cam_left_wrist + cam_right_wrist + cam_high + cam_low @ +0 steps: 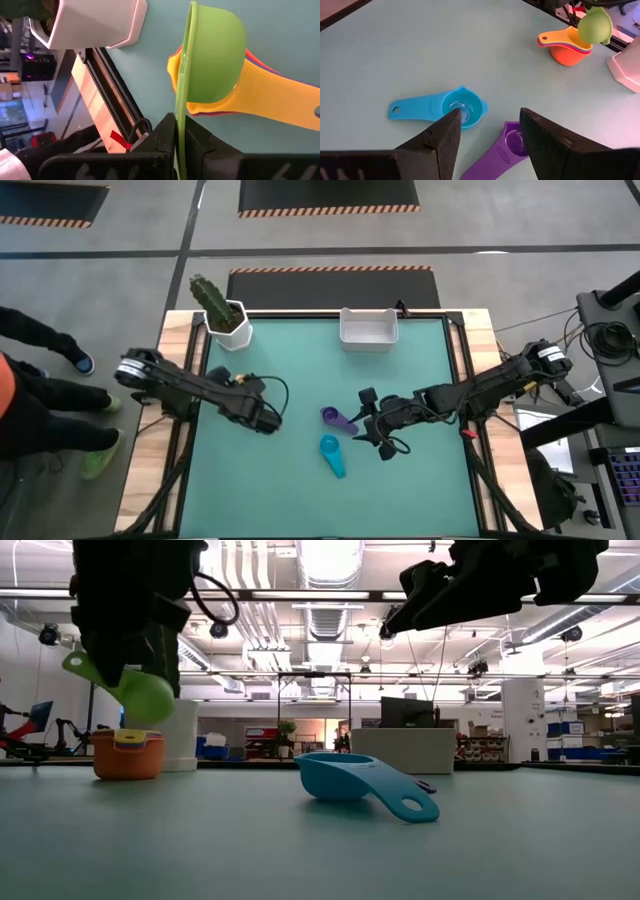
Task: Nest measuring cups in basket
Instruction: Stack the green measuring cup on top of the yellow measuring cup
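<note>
My left gripper (pixel 181 136) is shut on the green measuring cup (pixel 215 55). It hovers just above a nested stack (pixel 567 47) of orange, red and yellow cups, which stands on its orange base (pixel 128 755). My right gripper (pixel 487 132) is open and raised over the table's middle (pixel 372 425). Below it the teal cup (pixel 462 107) and the purple cup (pixel 512 142) rest upright on the mat. The white basket (pixel 368 328) sits at the far edge. In the high view my left gripper (pixel 266 417) covers the stack. My left gripper pinches the green cup's flat handle (pixel 180 117) between its two fingers, which come from above. The cup is lifted clear and tilted, its bowl (pixel 145 695) hanging below the fingers, just over the stack.
A white pot with a green cactus (pixel 225 315) stands at the far left corner. A person's legs and shoes (pixel 60 395) show left of the table. Bare green mat lies along the near side (pixel 300 500).
</note>
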